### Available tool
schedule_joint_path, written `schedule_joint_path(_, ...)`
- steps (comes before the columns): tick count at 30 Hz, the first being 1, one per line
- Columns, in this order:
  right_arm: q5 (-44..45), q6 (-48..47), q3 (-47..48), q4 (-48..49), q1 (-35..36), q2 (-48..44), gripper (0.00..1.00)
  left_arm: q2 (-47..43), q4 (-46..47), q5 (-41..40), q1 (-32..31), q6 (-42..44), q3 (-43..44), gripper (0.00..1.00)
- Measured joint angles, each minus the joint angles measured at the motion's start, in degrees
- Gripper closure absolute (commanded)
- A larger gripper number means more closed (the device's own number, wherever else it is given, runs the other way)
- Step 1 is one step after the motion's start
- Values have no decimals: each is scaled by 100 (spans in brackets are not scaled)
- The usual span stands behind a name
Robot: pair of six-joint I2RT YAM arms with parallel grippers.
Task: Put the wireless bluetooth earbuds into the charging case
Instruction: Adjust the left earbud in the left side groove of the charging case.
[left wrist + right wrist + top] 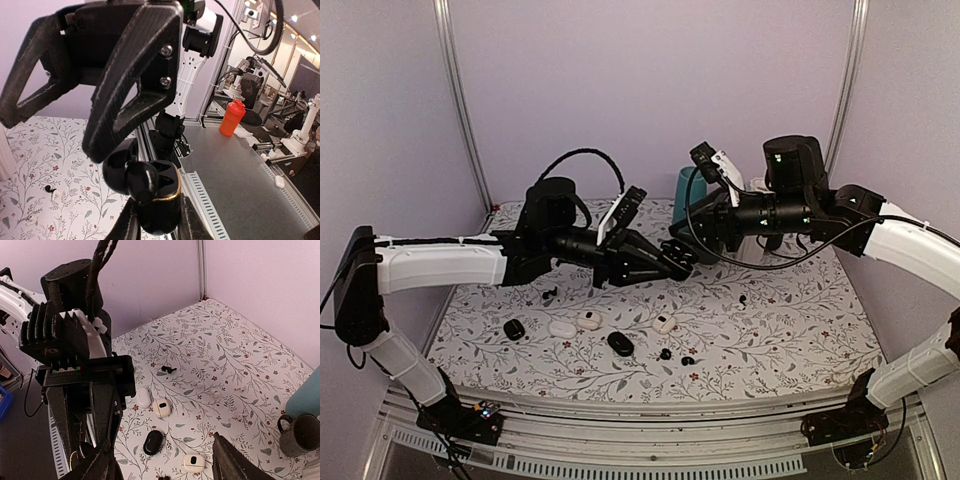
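Observation:
My left gripper (pixel 675 262) (pixel 156 207) is shut on an open black charging case (pixel 172 197) with a gold rim, held in the air over the table's middle. The lid (pixel 117 167) stands open on the left. A glossy black earbud (pixel 141 180) sits on the case's near socket, and the socket beside it looks empty. My right gripper (pixel 683 236) (pixel 165 447) is open. Its fingers (pixel 130 85) hang just above the case, one tip by the lid. Loose black earbuds lie on the table (pixel 665 353) (pixel 687 360) (pixel 742 298) (pixel 169 369).
Two closed black cases (pixel 514 328) (pixel 620 343) and three white cases (pixel 562 327) (pixel 588 320) (pixel 664 323) lie on the floral mat. White buds (pixel 216 394) lie near the back. A teal bottle (pixel 305 395) and a mug (pixel 300 432) stand behind the right gripper.

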Motion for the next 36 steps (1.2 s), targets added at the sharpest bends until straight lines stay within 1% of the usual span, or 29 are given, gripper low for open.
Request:
schedule_joint_path(12, -166, -297, 96, -184, -4, 92, 33, 92, -173, 238, 7, 0, 107, 100)
schedule_joint_path(27, -699, -739, 219, -431, -7, 184, 33, 219, -396, 514, 28, -2, 199, 100)
schedule_joint_path(32, -560, -682, 256, -437, -11, 216, 33, 219, -531, 201, 44, 85, 199, 100)
schedule_joint_path(36, -380, -452, 365, -431, -11, 216, 33, 219, -632, -334, 66, 188, 203, 100)
